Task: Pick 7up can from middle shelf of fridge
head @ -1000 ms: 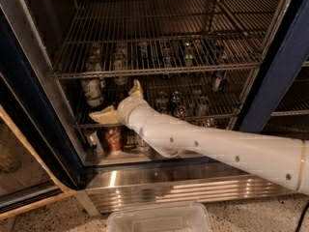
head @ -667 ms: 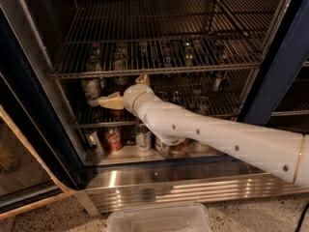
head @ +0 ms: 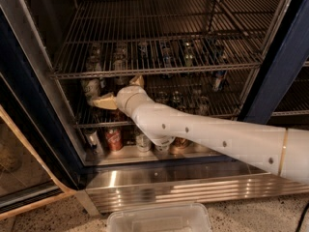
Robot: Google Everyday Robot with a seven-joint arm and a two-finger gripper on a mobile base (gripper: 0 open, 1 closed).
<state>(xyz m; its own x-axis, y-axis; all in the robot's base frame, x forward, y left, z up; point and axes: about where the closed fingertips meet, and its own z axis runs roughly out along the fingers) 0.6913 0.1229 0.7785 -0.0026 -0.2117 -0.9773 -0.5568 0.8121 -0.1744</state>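
7up can [head: 91, 88] upright, far left of middle shelf [head: 96, 124], by the fridge [head: 193, 185] wall | gripper [head: 117, 92] right beside it, jaws spread, nothing held: wide to straddle the can, I'd say | arm slants in under upper rack [head: 159, 70] | red can [head: 114, 139] below.

Middle shelf [head: 222, 111]: it is carrying the 7up can [head: 91, 88] at its left end and a few blurred other cans [head: 200, 105] further right.
7up can: it is standing upright on the wire grid.
Hand [head: 115, 90]: it is reaching in over the shelf's left part, just beside the 7up can.
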